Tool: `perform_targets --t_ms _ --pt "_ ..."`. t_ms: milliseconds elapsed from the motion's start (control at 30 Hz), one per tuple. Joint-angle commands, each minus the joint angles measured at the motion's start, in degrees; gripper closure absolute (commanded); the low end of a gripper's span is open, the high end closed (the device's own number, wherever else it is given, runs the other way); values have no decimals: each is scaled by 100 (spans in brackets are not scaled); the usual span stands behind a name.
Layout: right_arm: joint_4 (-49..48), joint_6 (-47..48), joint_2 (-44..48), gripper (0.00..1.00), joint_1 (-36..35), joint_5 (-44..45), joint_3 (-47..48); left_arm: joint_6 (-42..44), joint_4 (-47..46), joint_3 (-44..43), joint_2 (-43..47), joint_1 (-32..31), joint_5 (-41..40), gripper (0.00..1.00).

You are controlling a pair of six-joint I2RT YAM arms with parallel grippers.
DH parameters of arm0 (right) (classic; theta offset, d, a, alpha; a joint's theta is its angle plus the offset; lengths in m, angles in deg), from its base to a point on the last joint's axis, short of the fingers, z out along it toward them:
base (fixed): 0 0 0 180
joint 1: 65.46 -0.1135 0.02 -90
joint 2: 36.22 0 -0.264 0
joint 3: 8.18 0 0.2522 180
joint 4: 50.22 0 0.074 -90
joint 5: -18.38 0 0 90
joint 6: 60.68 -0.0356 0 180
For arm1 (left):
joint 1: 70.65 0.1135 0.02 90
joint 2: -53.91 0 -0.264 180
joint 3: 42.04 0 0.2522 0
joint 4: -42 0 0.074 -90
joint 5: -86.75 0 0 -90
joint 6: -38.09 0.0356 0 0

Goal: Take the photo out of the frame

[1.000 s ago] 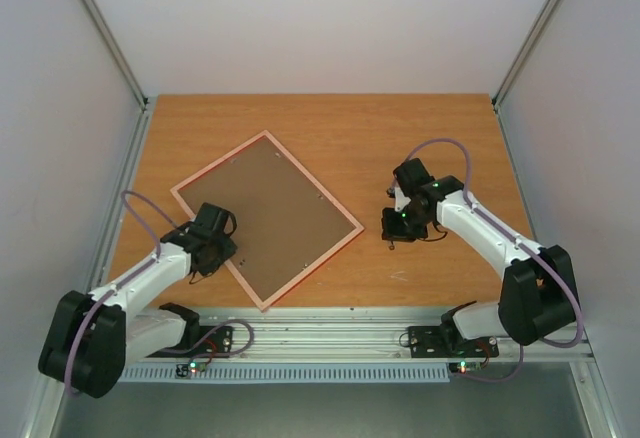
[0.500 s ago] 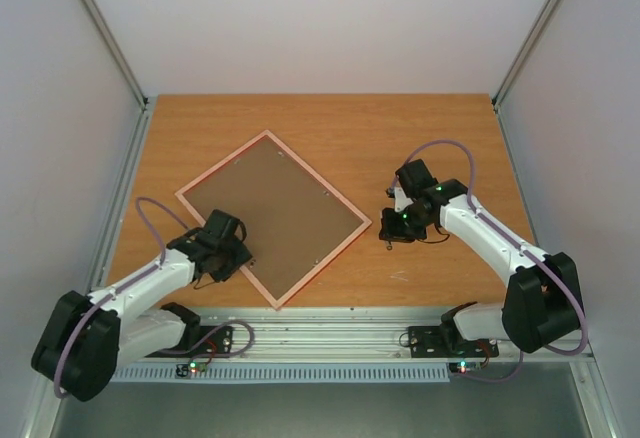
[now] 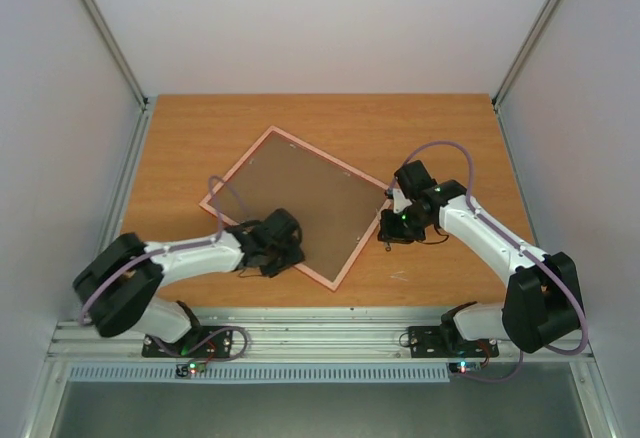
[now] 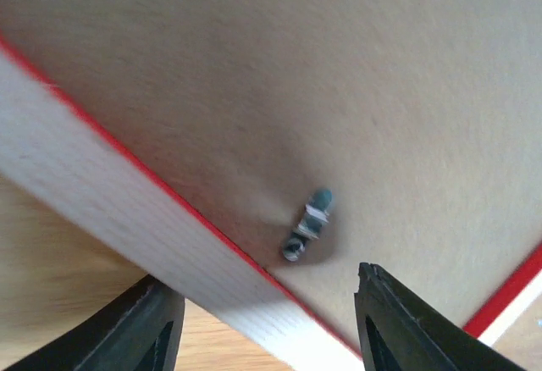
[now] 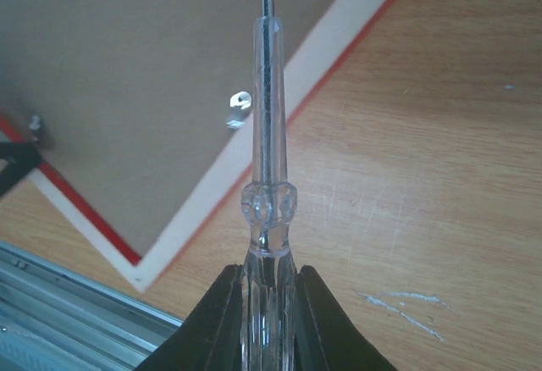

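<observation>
On the table [image 3: 200, 138] the frame [image 3: 330, 159] is lying face down with its brown backing board [image 3: 300, 198] up, so the photo can't be seen at all. My guess is it's sandwiched underneath, held in by those little metal clips [image 5: 238, 107]. Right gripper [image 5: 267, 303] is clamped on a clear-handled screwdriver [image 5: 268, 159] aimed near the clip by the frame's right corner, probably to pry it aside. Left gripper [image 4: 267, 303] sits with jaws spread wide over the frame's near-left edge, gripping nothing, likely there to steady things.
</observation>
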Motion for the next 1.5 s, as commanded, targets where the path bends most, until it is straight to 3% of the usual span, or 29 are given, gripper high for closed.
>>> perform_targets --t_ms 0,167,333,467,600,833,1033,1200,1467 --pt "65 3 72 99 -63 37 53 270 -610 -917 -890 -538 106 43" --pt "227 -15 103 99 -69 239 117 806 -343 -1725 -1382 -785 146 38" --pt "261 -73 125 99 -64 407 139 1659 685 -2113 -1056 -775 -536 27" --pt "276 -55 121 99 -65 426 164 2263 1175 -2039 -593 -581 -1132 25" --pt "321 -44 128 99 -64 467 158 3161 1705 -2066 -289 -50 -1716 21" --pt "344 -58 170 99 -69 485 127 4531 1912 -2351 -440 1442 -1702 19" --pt "357 -61 147 99 -72 401 139 4824 1519 -2728 -1160 2443 -1086 19" --pt "455 -26 165 99 -74 406 179 5241 1518 -3361 -1953 2780 -1280 19" --pt "516 18 163 99 -72 367 192 5403 1403 -4082 -2842 3457 -386 21"
